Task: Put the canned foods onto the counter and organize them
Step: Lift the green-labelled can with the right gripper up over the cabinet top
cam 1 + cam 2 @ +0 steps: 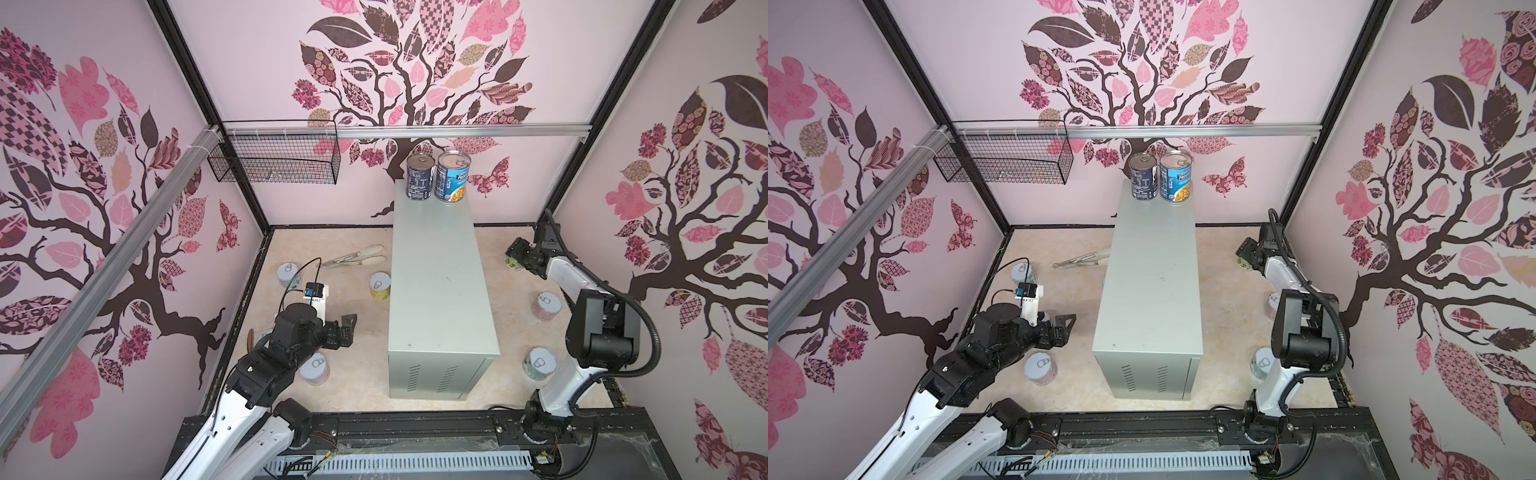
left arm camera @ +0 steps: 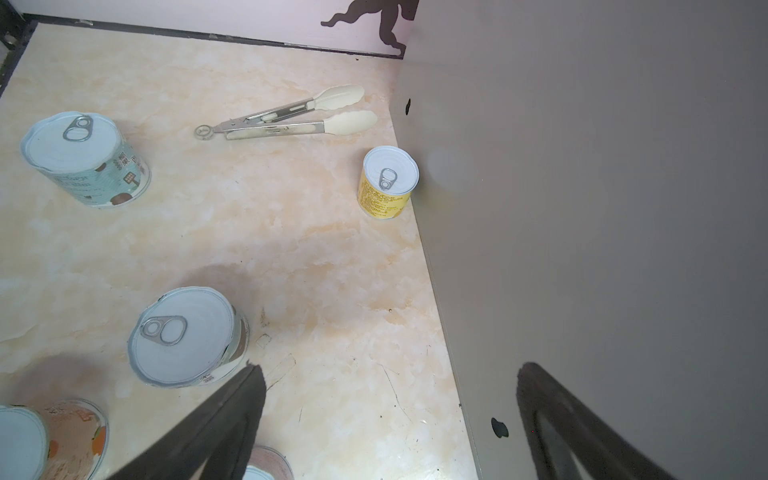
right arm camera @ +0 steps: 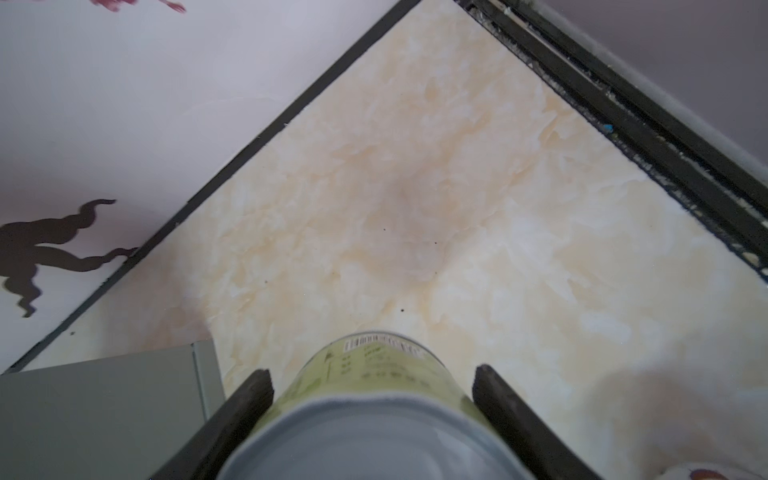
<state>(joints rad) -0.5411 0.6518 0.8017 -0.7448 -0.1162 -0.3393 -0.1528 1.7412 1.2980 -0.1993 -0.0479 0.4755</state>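
Observation:
The counter [image 1: 436,282] is a tall grey-green metal box standing mid-floor. A navy can [image 1: 419,176] and a blue can [image 1: 451,176] stand side by side on its far end. My right gripper [image 3: 372,372] is shut on a short green-labelled can [image 3: 374,370], low beside the counter's far right [image 1: 512,262]. My left gripper [image 2: 390,370] hangs open and empty left of the counter [image 1: 347,330]. Short cans stand on the floor: a yellow one [image 2: 388,183] against the counter's side, a teal one [image 2: 83,158], a pale one [image 2: 187,336], and two to the right [image 1: 546,305] [image 1: 539,363].
Metal tongs [image 2: 286,120] with cream tips lie on the beige floor left of the counter's far end. A black wire basket [image 1: 274,160] hangs on the back-left rail. Walls close in on three sides. More cans [image 2: 62,436] sit under my left arm.

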